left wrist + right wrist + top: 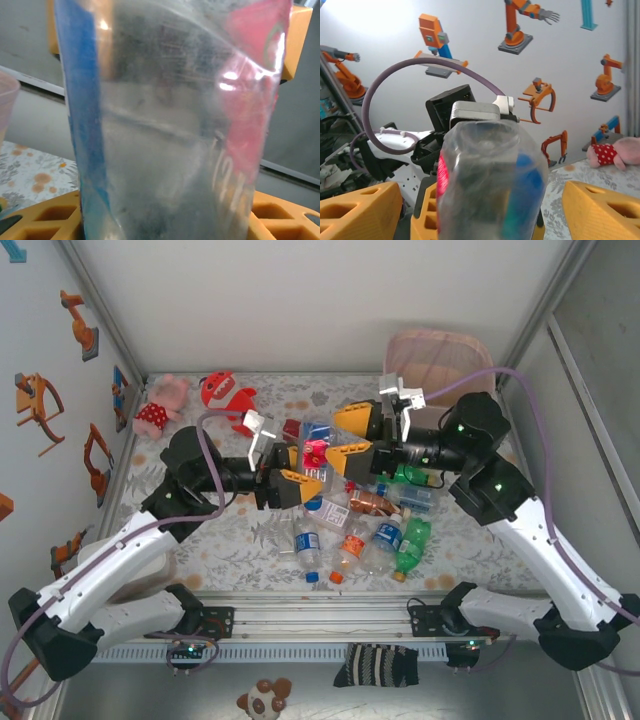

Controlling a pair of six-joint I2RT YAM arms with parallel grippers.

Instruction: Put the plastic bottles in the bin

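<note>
Left claw [298,468] pinches a clear plastic bottle [170,125] above the surface's [250,540] middle; right claw [485,210] spread around it. Likely light, thin-walled, slippery: grip its labelled waist.

Bright even light; glare patch on wall [370,20]; bottle [165,130] blurred.

Legible text: "FIJI" on clear bottle's label; labels on plastic bottles [385,533] too small.
</note>
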